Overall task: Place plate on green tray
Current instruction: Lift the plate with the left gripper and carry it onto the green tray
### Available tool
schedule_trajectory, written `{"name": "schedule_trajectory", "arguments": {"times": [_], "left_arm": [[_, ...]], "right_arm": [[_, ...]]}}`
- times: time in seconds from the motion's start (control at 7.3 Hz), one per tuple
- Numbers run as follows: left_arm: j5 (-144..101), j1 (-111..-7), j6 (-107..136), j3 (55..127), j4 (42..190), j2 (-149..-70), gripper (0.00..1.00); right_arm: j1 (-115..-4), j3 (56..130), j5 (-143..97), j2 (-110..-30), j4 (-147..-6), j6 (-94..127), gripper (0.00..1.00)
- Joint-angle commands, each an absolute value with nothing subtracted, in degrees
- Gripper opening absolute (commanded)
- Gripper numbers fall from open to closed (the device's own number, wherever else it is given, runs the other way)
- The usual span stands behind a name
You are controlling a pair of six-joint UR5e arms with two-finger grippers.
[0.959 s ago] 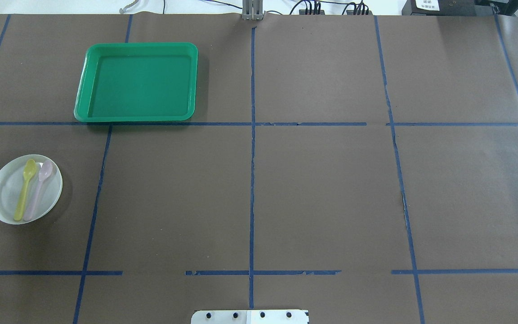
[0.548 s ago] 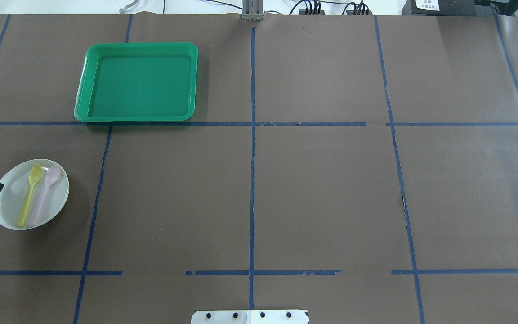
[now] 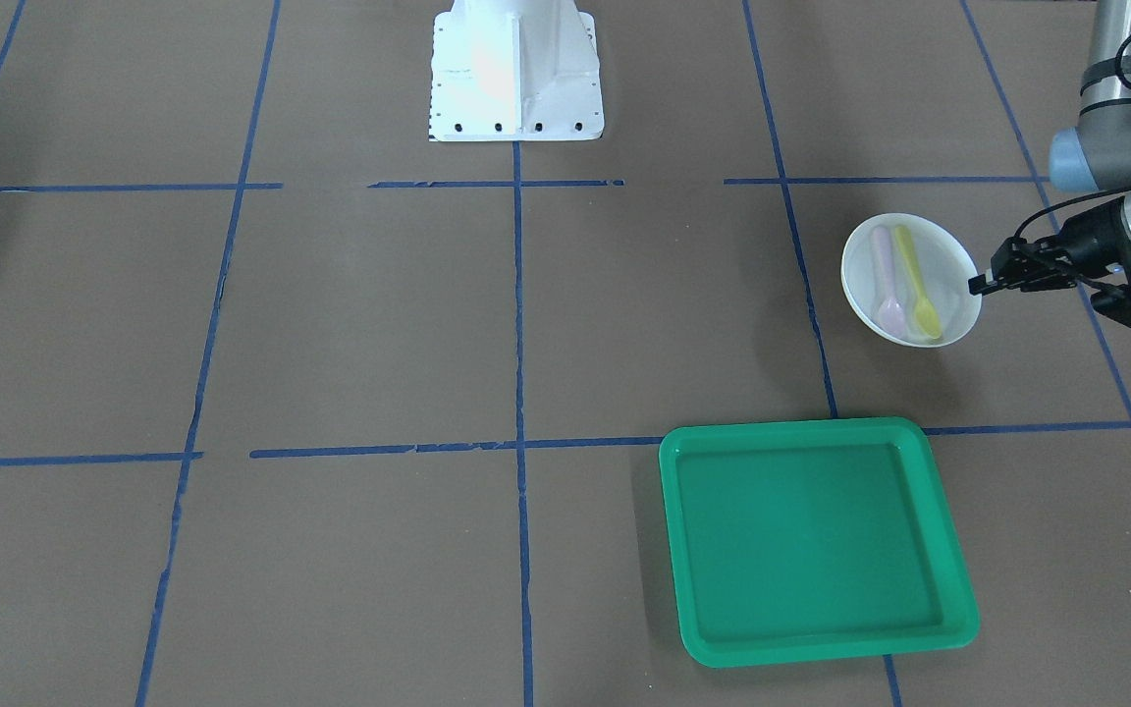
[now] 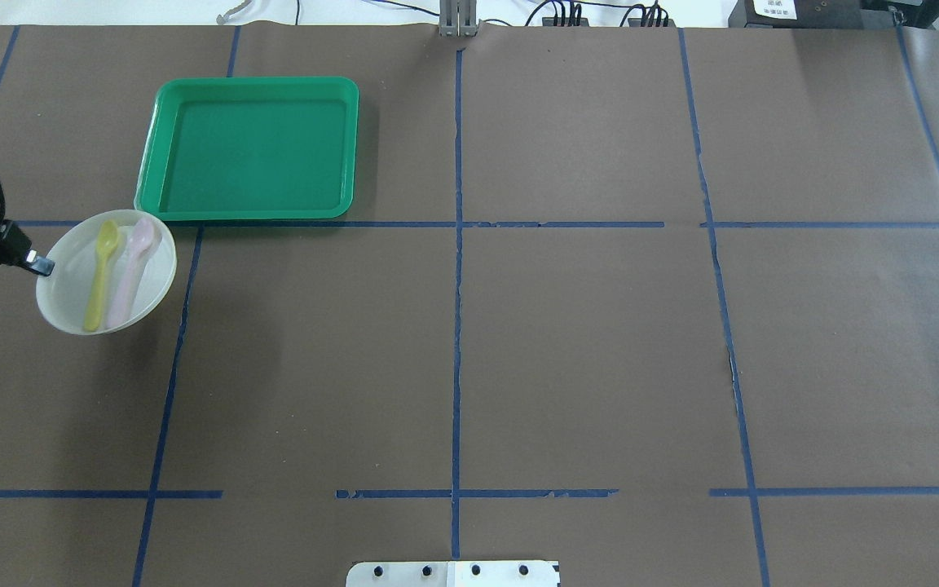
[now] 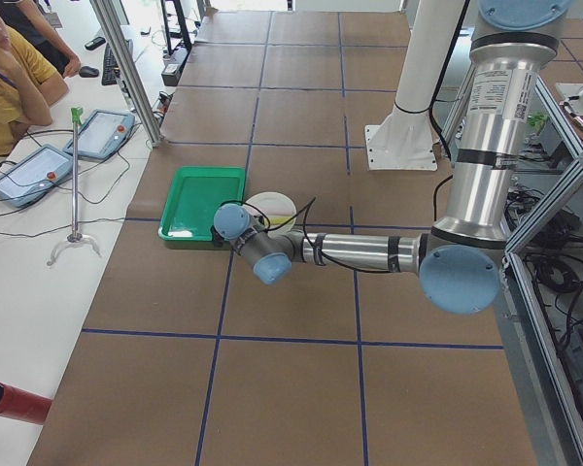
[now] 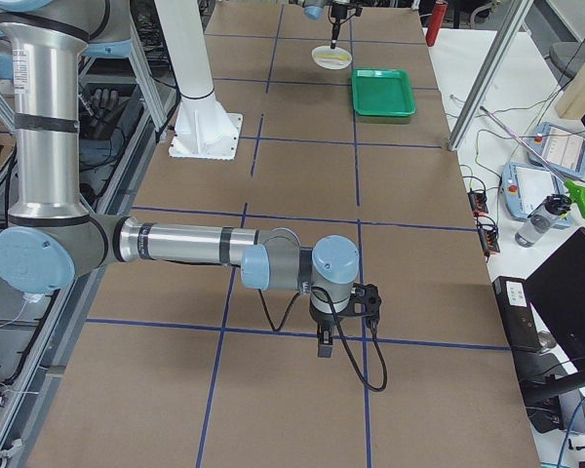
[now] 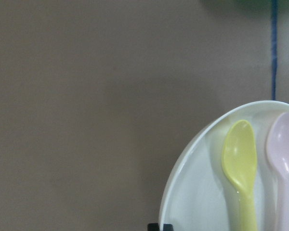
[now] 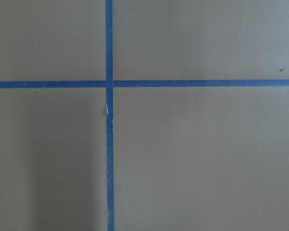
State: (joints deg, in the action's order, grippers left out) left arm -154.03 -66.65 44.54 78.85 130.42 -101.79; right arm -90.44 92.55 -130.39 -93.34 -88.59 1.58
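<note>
While left tool (image 4: 44,266) pinches 1 plate (image 4: 70,281) | 2 spoons (image 4: 129,273) | 1 green tray (image 4: 249,81)

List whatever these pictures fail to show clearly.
- Right gripper: seen only in the right side view.
- Left gripper: overhead, body cut by the left edge; wrist view shows only a dark tip.
- Plate: left side view, partly behind the left arm.
- Spoons: right side view, too small.

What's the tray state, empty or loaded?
Empty: the green tray shows bare floor; the plate, holding two spoons, is outside it in the left gripper.
</note>
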Motion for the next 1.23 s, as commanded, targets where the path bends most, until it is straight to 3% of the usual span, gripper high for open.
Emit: {"name": "schedule_trajectory", "arguments": {"times": [0.0, 0.27, 0.41, 0.82, 0.96, 1.1], "left_arm": [[-149.1, -67.1, 45.2, 68.9, 123.6, -116.4, 0.0], [-146.4, -66.6, 45.2, 52.1, 125.8, -129.6, 0.0], [-142.9, -65.9, 45.3, 45.0, 131.0, -132.5, 0.0], [-141.2, -63.0, 50.2, 44.0, 133.1, -132.9, 0.03], [-140.1, -62.8, 51.1, 44.1, 134.2, -132.9, 0.99], [-140.1, -62.8, 51.7, 44.7, 134.2, -132.8, 1.0]], "right_arm": [[-90.4, 92.5, -130.4, -93.3, -88.6, 1.6, 1.0], [-90.4, 92.5, -130.4, -93.4, -88.6, 1.6, 1.0], [-90.4, 92.5, -130.4, -93.3, -88.6, 1.6, 1.0], [-90.4, 92.6, -130.3, -93.3, -88.7, 1.6, 1.0], [-90.4, 92.5, -130.3, -93.3, -88.6, 1.6, 1.0], [-90.4, 92.6, -130.4, -93.3, -88.6, 1.6, 1.0]]}}
